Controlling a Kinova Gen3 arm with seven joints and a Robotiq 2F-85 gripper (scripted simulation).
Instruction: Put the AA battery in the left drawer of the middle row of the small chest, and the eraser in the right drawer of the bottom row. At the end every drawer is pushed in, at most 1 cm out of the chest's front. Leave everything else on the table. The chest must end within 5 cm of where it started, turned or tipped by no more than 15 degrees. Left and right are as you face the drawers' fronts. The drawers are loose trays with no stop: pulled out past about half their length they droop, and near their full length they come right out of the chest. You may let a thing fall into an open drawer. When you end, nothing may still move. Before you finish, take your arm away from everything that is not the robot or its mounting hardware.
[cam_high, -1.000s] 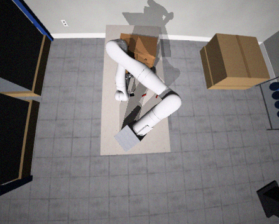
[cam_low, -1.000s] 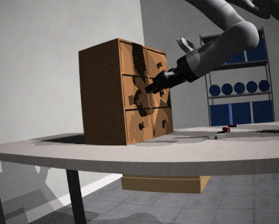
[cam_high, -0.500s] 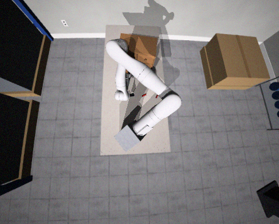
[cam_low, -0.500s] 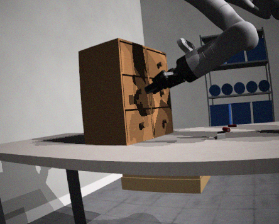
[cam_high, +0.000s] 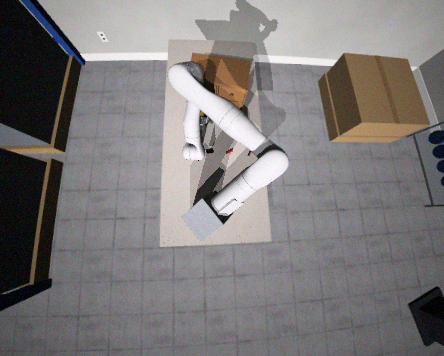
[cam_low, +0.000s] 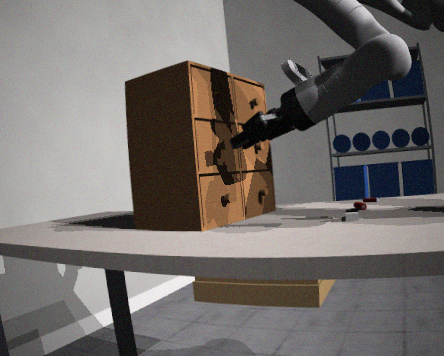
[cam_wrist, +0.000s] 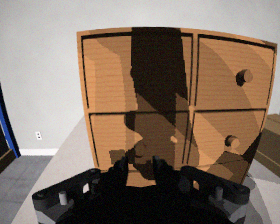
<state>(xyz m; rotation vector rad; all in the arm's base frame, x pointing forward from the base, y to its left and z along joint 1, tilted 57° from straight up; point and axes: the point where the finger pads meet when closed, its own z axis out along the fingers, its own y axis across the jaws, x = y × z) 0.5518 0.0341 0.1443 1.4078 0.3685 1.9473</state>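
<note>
The small wooden chest (cam_low: 200, 145) stands on the table with all its drawers pushed in; it also shows in the top view (cam_high: 227, 75) and in the wrist view (cam_wrist: 178, 103). My gripper (cam_low: 239, 140) is level with the middle row, just in front of the left drawer's front (cam_low: 216, 146). Its fingers are partly open with nothing between them. The arm's shadow falls on that drawer's knob. Some small things lie on the table to the right: a red cylinder (cam_low: 360, 205), a pale grey block (cam_low: 351, 217) and a dark piece (cam_high: 210, 150). I cannot tell which is the battery or the eraser.
The arm's grey base (cam_high: 202, 218) sits at the table's near end in the top view. A large cardboard box (cam_high: 372, 97) stands on the floor to the right. A blue shelf unit (cam_low: 382, 150) stands behind the table. Dark cabinets (cam_high: 30, 150) line the left side.
</note>
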